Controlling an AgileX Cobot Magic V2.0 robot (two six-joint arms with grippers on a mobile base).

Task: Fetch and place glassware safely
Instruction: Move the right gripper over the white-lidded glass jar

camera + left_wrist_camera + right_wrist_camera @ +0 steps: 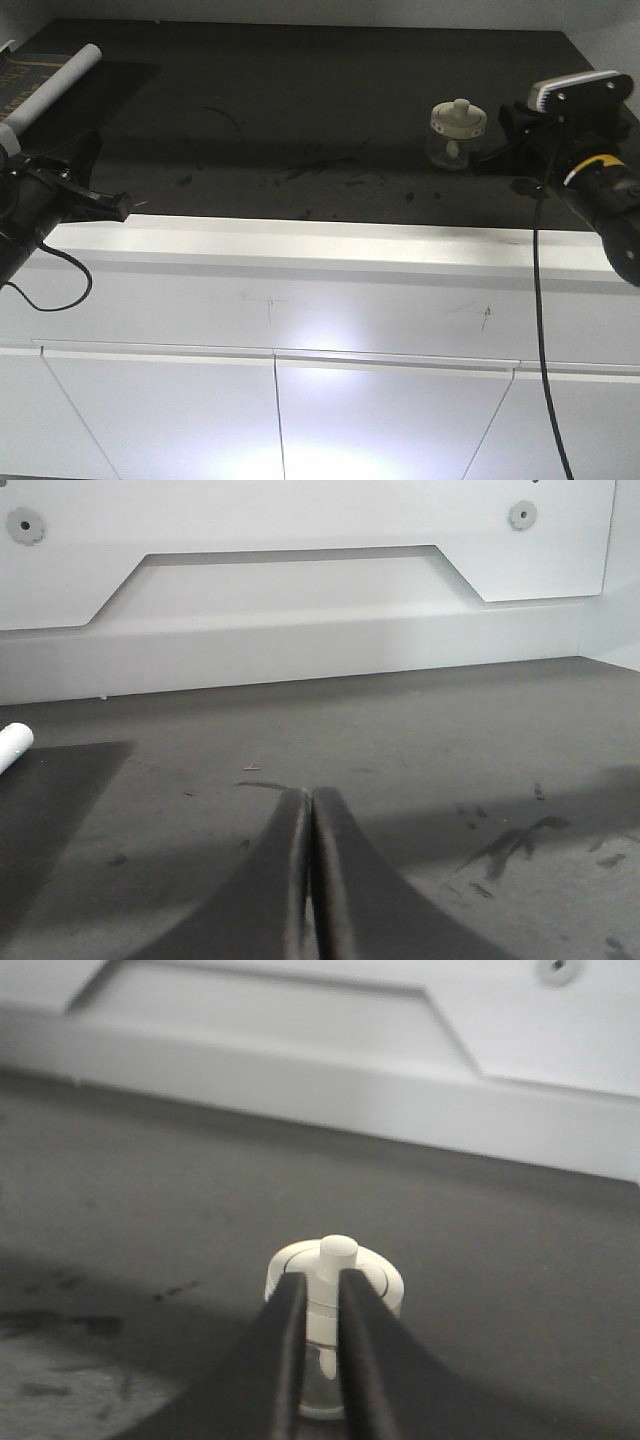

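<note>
The glassware (457, 135), a squat clear jar with a cream-white knobbed lid, stands upright on the dark countertop (300, 110) at the right. My right gripper (512, 126) is just right of it and apart from it. In the right wrist view the jar (380, 1278) sits beyond the fingertips. The right gripper (322, 1280) is open only by a narrow slit, with nothing between its fingers. My left gripper (122, 205) hovers at the counter's front left edge, and the left wrist view shows it (308, 795) shut and empty.
A grey cylindrical rod (50, 85) lies at the far left, its tip (12, 745) visible from the left wrist. A white back panel (300, 630) bounds the counter's far side. White cabinet fronts (300, 400) sit below, and a black cable (540, 300) hangs from the right arm.
</note>
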